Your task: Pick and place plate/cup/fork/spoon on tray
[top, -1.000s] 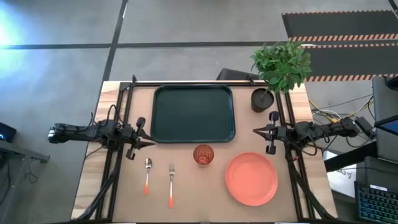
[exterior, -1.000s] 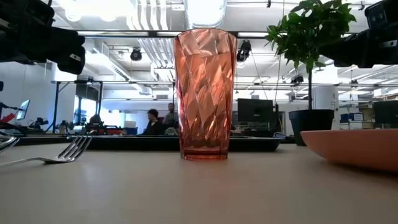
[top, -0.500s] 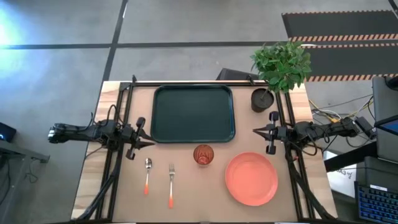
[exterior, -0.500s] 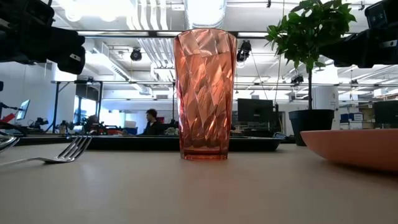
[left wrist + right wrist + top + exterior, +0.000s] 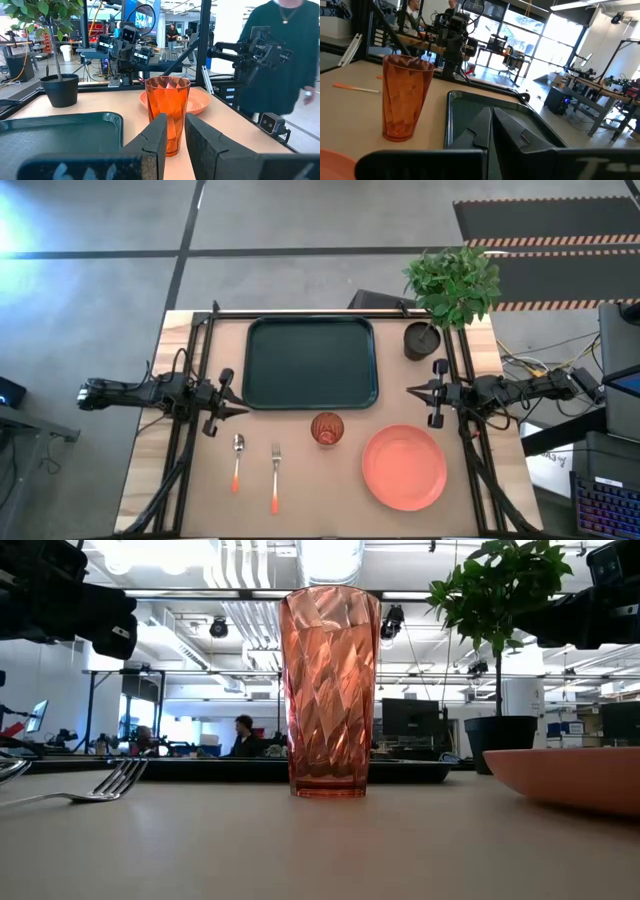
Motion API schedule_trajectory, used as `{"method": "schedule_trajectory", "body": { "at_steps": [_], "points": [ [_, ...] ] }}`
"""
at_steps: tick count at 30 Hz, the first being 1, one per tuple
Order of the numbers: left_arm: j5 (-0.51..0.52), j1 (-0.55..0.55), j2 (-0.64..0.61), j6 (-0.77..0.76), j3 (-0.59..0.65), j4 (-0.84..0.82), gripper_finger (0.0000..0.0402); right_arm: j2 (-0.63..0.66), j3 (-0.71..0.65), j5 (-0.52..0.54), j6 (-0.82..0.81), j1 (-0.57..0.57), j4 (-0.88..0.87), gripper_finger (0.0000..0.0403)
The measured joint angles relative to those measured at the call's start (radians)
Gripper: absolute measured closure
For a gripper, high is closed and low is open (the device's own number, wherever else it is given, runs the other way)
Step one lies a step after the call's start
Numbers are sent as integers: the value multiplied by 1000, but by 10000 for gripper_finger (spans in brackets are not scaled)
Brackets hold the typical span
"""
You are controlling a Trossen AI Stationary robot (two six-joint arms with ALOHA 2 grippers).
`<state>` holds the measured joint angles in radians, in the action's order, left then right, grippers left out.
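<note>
The dark green tray (image 5: 310,362) lies at the far middle of the table. The red ribbed cup (image 5: 327,428) stands upright just in front of the tray's near edge; it also shows in the low view (image 5: 330,690). The coral-orange plate (image 5: 404,468) lies flat at the near right. The fork (image 5: 275,475) and the spoon (image 5: 237,460) lie side by side at the near left, heads toward the tray. My left gripper (image 5: 244,411) hovers left of the cup with only a narrow gap (image 5: 175,135). My right gripper (image 5: 410,391) hovers right of the tray, shut (image 5: 491,120).
A dark plant pot (image 5: 420,340) with a leafy green plant (image 5: 452,280) stands at the far right corner, beside the tray. Black frame rails run along the table's left and right sides. People show in the room beyond the table.
</note>
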<state>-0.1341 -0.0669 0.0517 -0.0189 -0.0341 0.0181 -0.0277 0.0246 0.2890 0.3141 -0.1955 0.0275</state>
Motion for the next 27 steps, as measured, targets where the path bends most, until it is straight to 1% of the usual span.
{"method": "schedule_trajectory", "body": {
  "at_steps": [22, 24, 27],
  "points": [
    [0, 0, 0, 0, 0, 0, 349, 0, 0, -1, -4, 0, 1, 394],
    [0, 0, 0, 0, 0, 0, 349, 0, -1, -1, -62, 0, 5, 394],
    [0, 0, 0, 0, 0, 0, 349, 0, -1, -1, -256, 0, 6, 394]
  ]
}}
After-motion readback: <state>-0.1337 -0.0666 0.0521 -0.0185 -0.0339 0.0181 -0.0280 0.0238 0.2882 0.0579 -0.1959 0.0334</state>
